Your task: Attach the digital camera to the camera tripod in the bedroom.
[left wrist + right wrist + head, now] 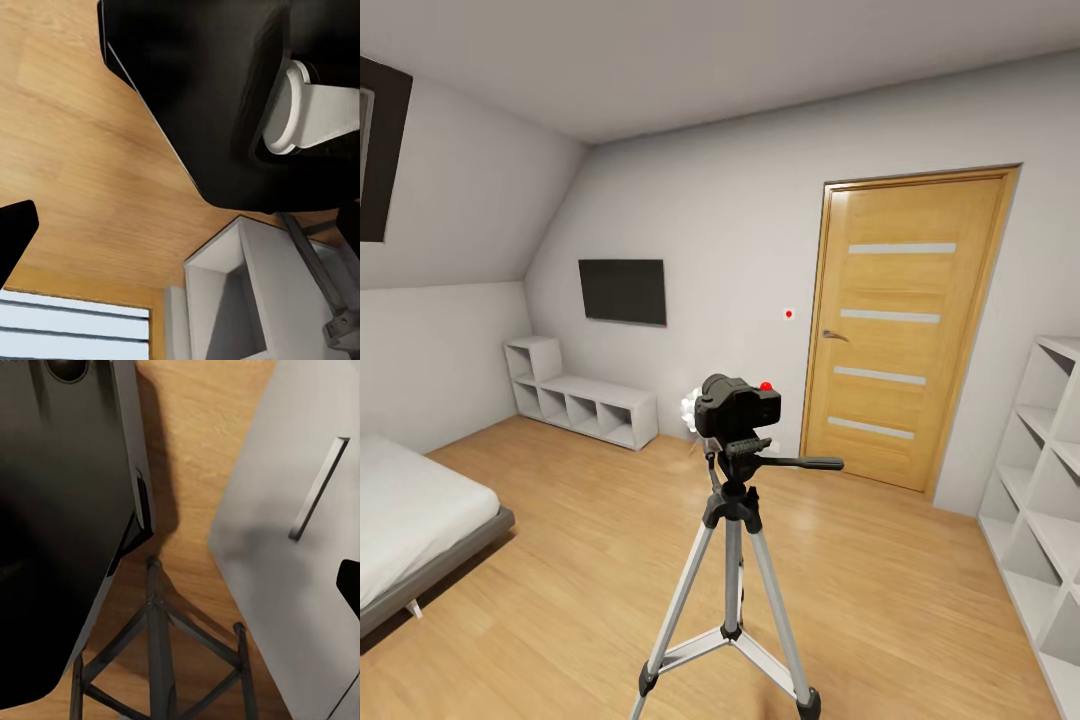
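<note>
Camera (737, 406) sits on tripod (732, 560) head, mid-floor (560, 560), facing door (905, 325). Bed (410, 520) left, shelves (1040, 500) right. Claws: cannot tell whether apart or together.

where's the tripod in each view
Head view: the camera tripod stands low in the middle, with the digital camera on its head.
Left wrist view: I cannot make it out with certainty.
Right wrist view: its legs fill the bottom middle.
Shared landmark: the light wood floor.
</note>
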Available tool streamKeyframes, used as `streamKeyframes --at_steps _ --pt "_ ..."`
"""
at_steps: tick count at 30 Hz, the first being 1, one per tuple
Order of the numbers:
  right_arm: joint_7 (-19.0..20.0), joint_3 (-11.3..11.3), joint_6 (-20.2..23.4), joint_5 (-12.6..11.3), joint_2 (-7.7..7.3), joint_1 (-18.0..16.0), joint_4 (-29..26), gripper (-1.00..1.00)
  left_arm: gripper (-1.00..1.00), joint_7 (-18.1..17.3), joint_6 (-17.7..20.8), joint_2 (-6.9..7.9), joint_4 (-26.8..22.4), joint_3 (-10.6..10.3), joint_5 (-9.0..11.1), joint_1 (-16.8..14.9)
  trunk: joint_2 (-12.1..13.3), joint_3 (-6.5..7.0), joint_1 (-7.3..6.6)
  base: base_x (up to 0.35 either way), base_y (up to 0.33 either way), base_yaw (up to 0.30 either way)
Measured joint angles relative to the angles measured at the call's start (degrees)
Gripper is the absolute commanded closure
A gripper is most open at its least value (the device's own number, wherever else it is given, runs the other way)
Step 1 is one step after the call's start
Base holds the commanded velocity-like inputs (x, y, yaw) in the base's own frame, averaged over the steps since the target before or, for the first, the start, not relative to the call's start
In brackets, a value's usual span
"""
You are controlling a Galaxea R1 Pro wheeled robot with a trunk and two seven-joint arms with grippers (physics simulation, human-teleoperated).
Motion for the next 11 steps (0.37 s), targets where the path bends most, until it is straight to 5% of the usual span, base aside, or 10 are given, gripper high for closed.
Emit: streamKeyframes --at_steps 11 --pt "0.0 0.07 0.04 0.0 0.0 0.0 -0.03 -1.0 -1.0 -0.04 -0.25 -0.75 0.0 0.03 -0.01 -0.01 0.0 0.0 0.0 0.0 0.0 0.0"
